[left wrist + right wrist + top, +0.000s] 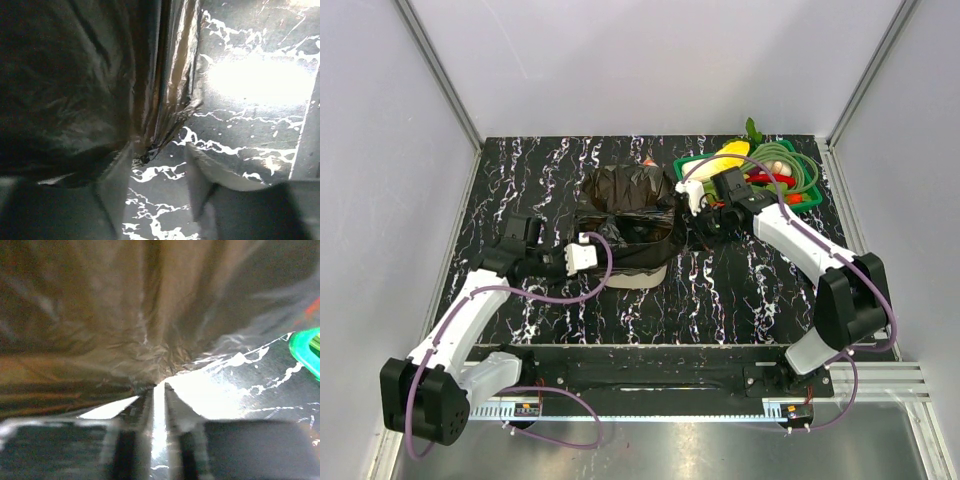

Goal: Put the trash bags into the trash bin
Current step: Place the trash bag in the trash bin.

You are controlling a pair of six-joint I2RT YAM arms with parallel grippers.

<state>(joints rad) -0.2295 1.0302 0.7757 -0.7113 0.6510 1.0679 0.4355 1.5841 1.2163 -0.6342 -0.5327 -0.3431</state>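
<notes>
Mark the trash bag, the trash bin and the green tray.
trash bag (625,192), top view: crinkled sheet draped over the bin.
trash bin (638,278), top view: cream wall showing below the bag.
green tray (691,161), top view: left rim.

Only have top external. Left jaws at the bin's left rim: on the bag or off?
Observer: Off. In the left wrist view the left gripper has its jaws apart. The bag hem sits at their tips, unclamped, with bare table showing between them.
Operator: Right side?
Observer: In the right wrist view the right gripper has its jaws almost together, just a slit between them. The bag's creases bunch right at their tips, so it looks pinched.
</notes>
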